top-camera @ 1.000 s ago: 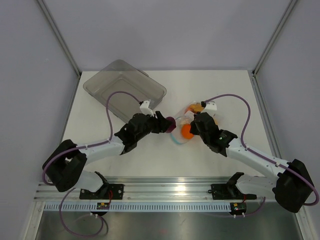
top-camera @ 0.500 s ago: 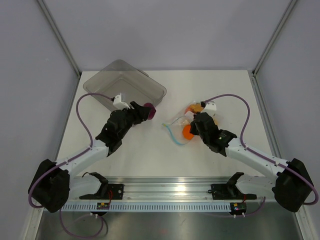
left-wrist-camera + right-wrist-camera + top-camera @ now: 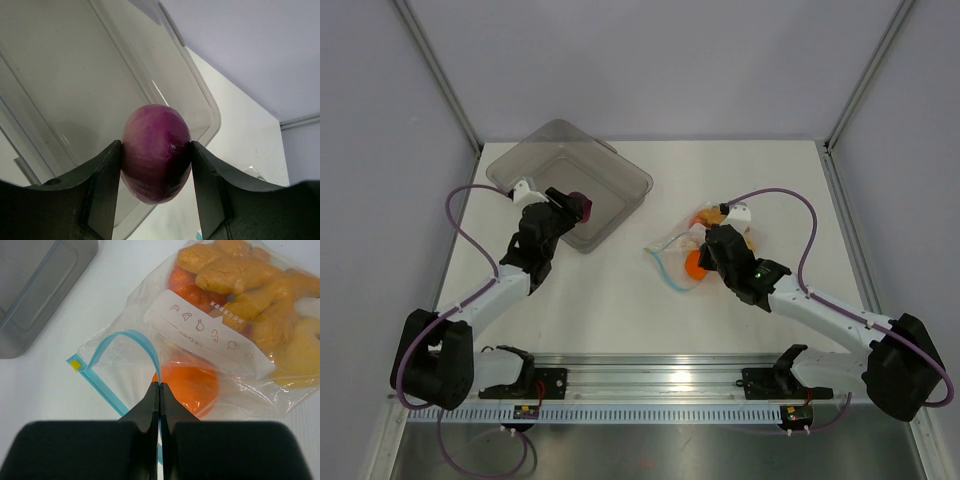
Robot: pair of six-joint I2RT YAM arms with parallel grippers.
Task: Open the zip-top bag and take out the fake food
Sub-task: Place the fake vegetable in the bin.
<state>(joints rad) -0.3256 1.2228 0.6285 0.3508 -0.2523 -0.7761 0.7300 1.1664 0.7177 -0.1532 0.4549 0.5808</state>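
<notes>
Robot arms at work on a bagged set of toys: we see the left gripper (image 3: 156, 167) about half open, its two dark fingers (image 3: 102, 182) pressed against either side of a rounded, onion-like purple piece (image 3: 156, 142). It holds the piece over the grey translucent tray (image 3: 555, 160) at the far left of the bench (image 3: 620, 310). From above, the purple piece hangs over the tray's near-right part. In the left wrist view it appears clear of the tray floor.

On the other side of the bench, the right gripper (image 3: 159, 388) is closed tight. Its tips are pinched together on the light blue zip strip (image 3: 135, 337) of the zip-top bag (image 3: 210, 330), where the strip arches up at the bag's mouth. The bag lies on the bench, well apart from the tray, with its mouth gaping toward the left.

The rest of the fake food (image 3: 240, 280) sits inside the bag. An orange ball (image 3: 192, 387) lies just beyond the right gripper's tips. More orange shows behind the white printed label (image 3: 190, 320), and knobbly tan pieces (image 3: 275, 305) fill the far end.
</notes>
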